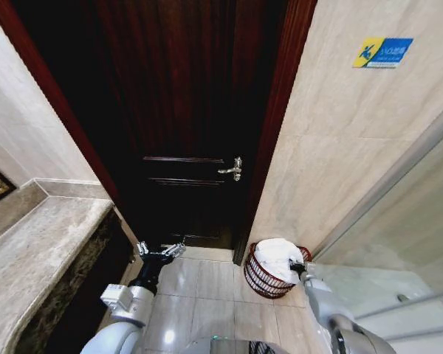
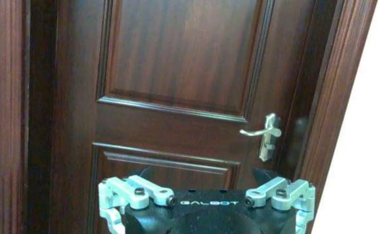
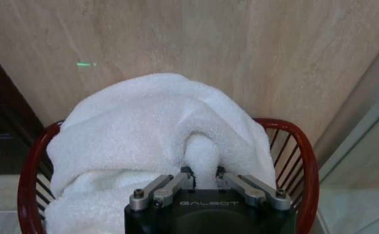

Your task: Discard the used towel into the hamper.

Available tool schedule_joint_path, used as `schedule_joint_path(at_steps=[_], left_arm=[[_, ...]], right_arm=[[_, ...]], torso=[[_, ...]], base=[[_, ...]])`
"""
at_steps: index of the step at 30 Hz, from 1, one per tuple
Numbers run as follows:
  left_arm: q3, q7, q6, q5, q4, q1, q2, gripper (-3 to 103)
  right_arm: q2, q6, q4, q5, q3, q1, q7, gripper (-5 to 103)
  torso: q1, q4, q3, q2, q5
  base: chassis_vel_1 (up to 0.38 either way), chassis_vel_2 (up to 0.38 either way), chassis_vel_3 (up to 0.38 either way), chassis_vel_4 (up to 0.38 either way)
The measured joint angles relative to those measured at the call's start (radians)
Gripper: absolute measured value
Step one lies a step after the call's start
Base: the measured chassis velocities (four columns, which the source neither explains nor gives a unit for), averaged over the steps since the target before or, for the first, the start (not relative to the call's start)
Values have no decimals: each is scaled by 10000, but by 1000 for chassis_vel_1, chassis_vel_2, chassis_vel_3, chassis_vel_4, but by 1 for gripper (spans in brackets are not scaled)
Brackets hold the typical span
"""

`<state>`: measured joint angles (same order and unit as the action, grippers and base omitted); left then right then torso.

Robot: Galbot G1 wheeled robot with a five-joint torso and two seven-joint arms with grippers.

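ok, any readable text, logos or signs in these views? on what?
"GALBOT": on the left gripper body, left wrist view.
"GALBOT": on the right gripper body, over the towel in the hamper.
Blue-and-yellow wall sticker beside the door: lettering too small to read.

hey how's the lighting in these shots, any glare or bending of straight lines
Head view: strong wide-angle bending, the door frame leaning inward; glare patch on the floor tiles. Left wrist view: soft sheen on the door panel, left end effector evenly lit. Right wrist view: the white towel in the hamper is bright, folds shaded near the right end effector.
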<state>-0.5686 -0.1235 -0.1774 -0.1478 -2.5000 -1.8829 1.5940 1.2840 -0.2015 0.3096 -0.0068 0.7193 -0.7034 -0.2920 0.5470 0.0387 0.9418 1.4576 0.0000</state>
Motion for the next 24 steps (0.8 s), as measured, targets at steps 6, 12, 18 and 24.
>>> schedule_joint_path(at_steps=[6, 12, 18, 24], left_arm=[[0, 0, 0, 0, 1, -1, 0, 100], [0, 0, 0, 0, 0, 0, 0, 100], [0, 0, 0, 0, 0, 0, -1, 100], [0, 0, 0, 0, 0, 0, 0, 100]], right_arm=[[-80, 24, 89, -294, -2, -94, -218, 13], [-53, 171, 67, -368, 20, -82, -204, 13], [-121, 471, 134, -210, -25, -11, -418, 13], [-165, 950, -124, -638, -56, 309, -591, 13]], torso=[[-151, 0, -172, -324, -1], [-331, 0, -363, -700, 1], [-393, -1, -419, -818, 0], [-396, 0, -420, -824, -1]], base=[[0, 0, 0, 0], [0, 0, 0, 0], [0, 0, 0, 0], [0, 0, 0, 0]])
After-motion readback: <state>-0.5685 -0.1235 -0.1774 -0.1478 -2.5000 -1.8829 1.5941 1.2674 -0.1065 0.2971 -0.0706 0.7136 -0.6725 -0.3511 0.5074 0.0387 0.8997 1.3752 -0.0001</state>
